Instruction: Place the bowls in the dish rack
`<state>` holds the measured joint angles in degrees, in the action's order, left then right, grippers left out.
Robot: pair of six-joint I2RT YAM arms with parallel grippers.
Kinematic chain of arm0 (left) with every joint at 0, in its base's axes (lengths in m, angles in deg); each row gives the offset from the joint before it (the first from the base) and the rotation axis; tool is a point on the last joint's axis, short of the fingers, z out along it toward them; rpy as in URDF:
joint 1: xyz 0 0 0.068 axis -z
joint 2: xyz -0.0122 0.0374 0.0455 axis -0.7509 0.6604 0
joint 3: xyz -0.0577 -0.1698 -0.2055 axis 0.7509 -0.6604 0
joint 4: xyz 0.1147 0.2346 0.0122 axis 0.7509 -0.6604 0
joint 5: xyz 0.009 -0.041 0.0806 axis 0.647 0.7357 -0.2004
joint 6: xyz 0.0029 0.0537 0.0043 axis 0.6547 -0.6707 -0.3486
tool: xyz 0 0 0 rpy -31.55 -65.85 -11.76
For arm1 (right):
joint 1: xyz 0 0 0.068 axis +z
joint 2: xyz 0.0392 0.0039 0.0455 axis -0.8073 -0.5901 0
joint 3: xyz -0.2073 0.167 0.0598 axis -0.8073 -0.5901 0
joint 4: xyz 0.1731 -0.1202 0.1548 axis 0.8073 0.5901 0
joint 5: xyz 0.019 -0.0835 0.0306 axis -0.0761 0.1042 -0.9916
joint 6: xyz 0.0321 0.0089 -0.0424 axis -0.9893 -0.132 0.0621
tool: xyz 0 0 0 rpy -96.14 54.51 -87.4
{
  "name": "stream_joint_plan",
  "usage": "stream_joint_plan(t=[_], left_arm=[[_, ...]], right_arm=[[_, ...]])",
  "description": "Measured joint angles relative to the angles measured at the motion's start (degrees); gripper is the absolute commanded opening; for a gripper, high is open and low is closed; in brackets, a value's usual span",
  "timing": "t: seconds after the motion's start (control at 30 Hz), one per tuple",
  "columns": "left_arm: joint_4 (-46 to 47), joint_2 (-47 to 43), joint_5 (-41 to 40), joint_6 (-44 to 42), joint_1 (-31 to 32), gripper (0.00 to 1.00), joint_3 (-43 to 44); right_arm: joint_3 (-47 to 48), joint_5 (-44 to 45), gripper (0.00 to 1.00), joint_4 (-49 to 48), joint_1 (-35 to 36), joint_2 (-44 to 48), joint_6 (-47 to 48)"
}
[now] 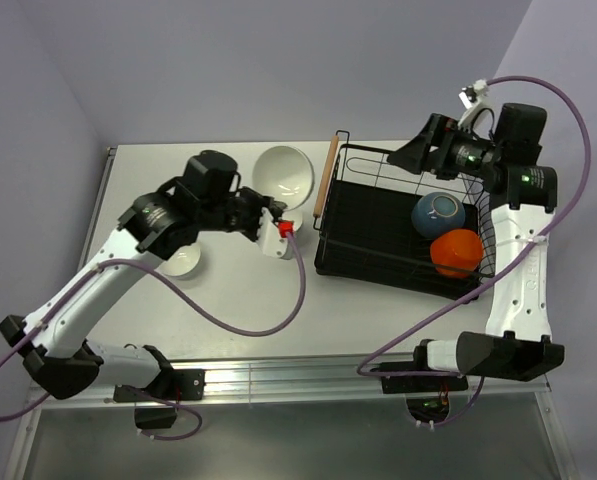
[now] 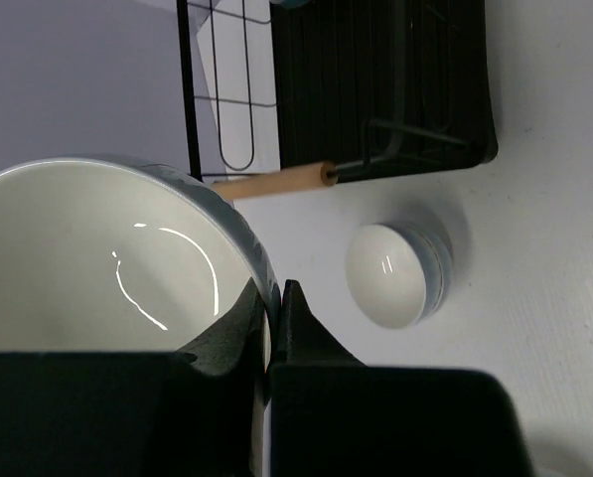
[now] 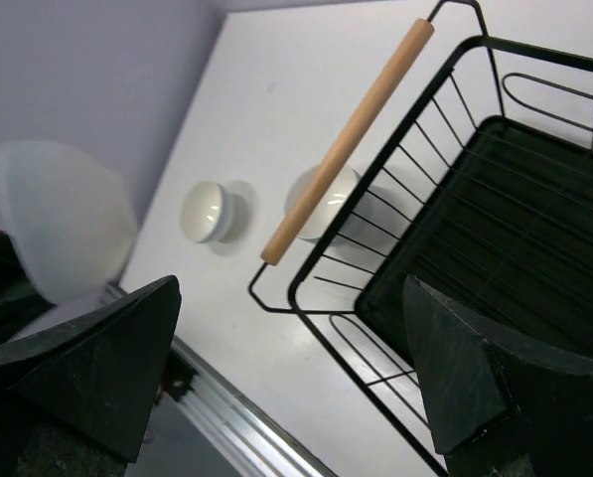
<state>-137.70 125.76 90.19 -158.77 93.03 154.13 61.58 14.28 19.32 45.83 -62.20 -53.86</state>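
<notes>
My left gripper (image 1: pixel 276 222) (image 2: pixel 273 289) is shut on the rim of a glossy white bowl (image 1: pixel 281 169) (image 2: pixel 97 258), held above the table left of the dish rack (image 1: pixel 370 228) (image 3: pixel 519 224). That bowl shows blurred in the right wrist view (image 3: pixel 63 234). A second white bowl (image 1: pixel 183 261) (image 3: pixel 209 211) sits on the table under the left arm. A third (image 2: pixel 395 274) (image 3: pixel 328 202) rests by the rack's wooden handle (image 3: pixel 351 139). A dark blue bowl (image 1: pixel 438 213) and an orange bowl (image 1: pixel 456 251) lie in the rack. My right gripper (image 1: pixel 410 154) (image 3: pixel 288 298) hangs open and empty over the rack's far end.
The rack's left wooden handle (image 1: pixel 325 178) (image 2: pixel 276 184) stands close to the held bowl. Walls close in the table at the back and left. An aluminium rail (image 1: pixel 278 375) runs along the near edge. A purple cable (image 1: pixel 228 322) loops across the table in front.
</notes>
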Motion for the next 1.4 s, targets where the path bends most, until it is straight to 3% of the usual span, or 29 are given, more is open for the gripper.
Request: stream_joint_plan(t=[0.23, 0.53, 0.8, 1.4], left_arm=[[8.0, 7.7, -2.0, 0.0, 5.1, 0.0, 0.1], [12.5, 11.7, -1.0, 0.9, 9.9, 0.0, 1.0], [15.7, 12.0, 1.6, 3.4, 11.5, 0.0, 3.7], [21.5, 12.0, 3.8, 10.6, 12.9, 0.0, 2.4]], right_arm=[[-5.8, -8.3, 1.0, -4.0, -3.5, 5.3, -5.2], [-7.9, -9.0, 1.0, -5.0, -0.6, 12.5, -5.7], [-11.4, -7.2, 1.0, -5.8, 6.3, 10.9, -7.8], [-16.5, -15.2, 1.0, -12.8, 7.3, 9.9, -16.7]])
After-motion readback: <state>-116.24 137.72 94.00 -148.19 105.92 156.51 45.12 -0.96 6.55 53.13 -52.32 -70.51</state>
